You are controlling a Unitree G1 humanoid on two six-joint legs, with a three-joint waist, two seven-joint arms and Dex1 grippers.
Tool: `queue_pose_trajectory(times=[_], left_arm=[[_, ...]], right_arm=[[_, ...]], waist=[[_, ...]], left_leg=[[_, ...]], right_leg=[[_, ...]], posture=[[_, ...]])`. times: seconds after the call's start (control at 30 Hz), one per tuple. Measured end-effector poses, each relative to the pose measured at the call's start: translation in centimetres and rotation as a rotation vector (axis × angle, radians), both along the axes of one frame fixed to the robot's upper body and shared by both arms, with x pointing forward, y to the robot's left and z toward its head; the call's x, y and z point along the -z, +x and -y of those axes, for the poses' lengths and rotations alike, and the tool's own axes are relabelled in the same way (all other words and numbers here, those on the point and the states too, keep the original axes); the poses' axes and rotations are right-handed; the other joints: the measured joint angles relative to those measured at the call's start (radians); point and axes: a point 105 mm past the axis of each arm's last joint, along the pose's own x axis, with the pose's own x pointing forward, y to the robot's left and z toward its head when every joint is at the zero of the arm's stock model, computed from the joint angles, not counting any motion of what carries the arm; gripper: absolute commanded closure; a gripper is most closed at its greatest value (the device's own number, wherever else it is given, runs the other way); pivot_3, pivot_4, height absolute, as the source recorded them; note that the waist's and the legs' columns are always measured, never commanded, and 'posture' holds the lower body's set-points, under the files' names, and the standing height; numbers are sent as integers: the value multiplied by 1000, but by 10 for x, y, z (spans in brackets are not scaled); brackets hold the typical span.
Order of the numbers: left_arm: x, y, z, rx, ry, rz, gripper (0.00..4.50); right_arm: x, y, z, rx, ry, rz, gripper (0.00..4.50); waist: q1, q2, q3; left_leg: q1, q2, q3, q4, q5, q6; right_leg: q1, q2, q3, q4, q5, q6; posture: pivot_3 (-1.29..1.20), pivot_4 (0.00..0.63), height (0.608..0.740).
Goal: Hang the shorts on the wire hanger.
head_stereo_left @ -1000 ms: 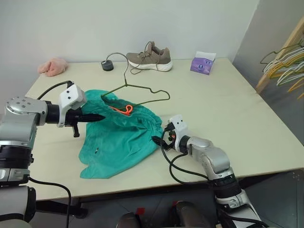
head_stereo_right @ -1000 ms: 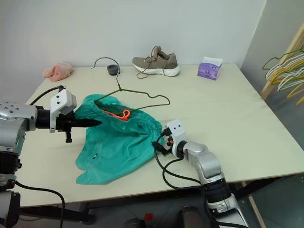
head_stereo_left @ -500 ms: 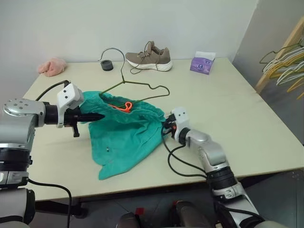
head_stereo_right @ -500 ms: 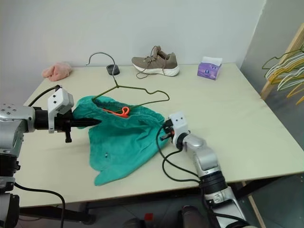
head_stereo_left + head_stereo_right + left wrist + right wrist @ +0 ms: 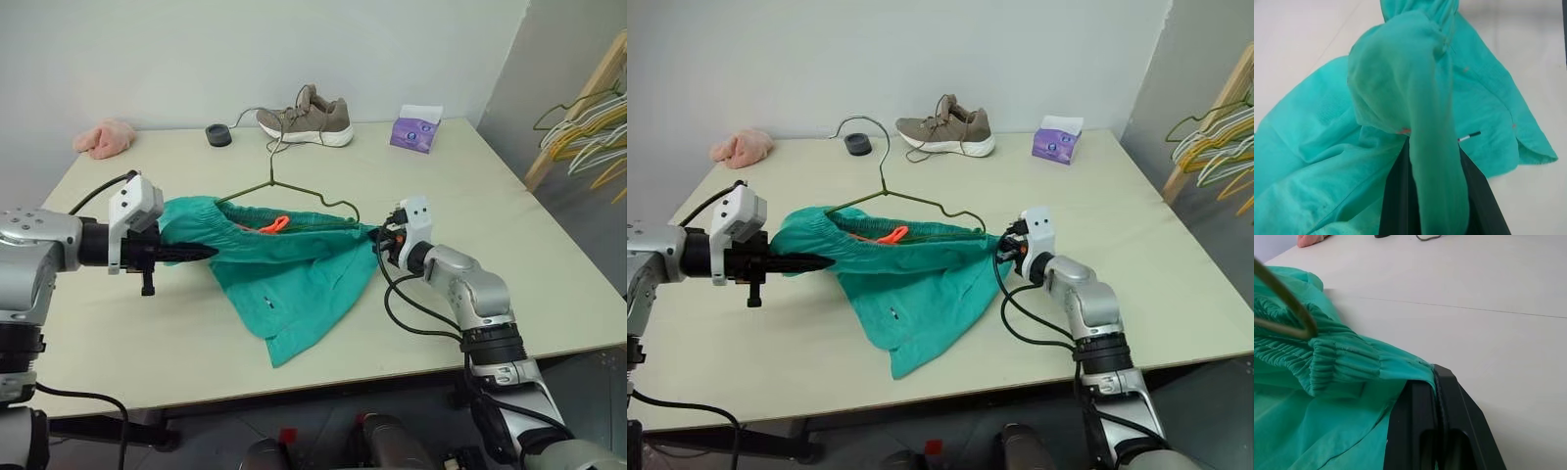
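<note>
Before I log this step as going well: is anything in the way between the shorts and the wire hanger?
Nothing visible. The shorts hang stretched between both grippers, the wire hanger right at their waistband.

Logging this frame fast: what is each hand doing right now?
Left hand: closed on the shorts at one end of the waistband.
Right hand: closed on the other end of the waistband, next to the wire hanger.
</note>
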Motion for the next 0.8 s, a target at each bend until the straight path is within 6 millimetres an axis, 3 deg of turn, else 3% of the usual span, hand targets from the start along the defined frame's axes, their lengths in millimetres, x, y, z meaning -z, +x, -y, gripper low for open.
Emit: queue_pose_trajectory(times=[0.4, 0.8], left_arm=[[2, 3, -12, -5, 63, 63, 4500], [18, 13, -35, -68, 205, 125, 4500]], right_arm=[[-9, -3, 2, -16, 15, 11, 4475], [-16, -24, 9, -86, -26, 30, 4475]], waist=[[1, 0, 0], [2, 0, 0]], left_leg=[[0, 0, 1, 0, 0, 0], [-1, 0, 1, 0, 0, 0]], right_leg=[[-1, 0, 0, 0, 0, 0], [-1, 0, 0, 0, 0, 0]], posture=[[-101, 78, 740], [-112, 85, 740]])
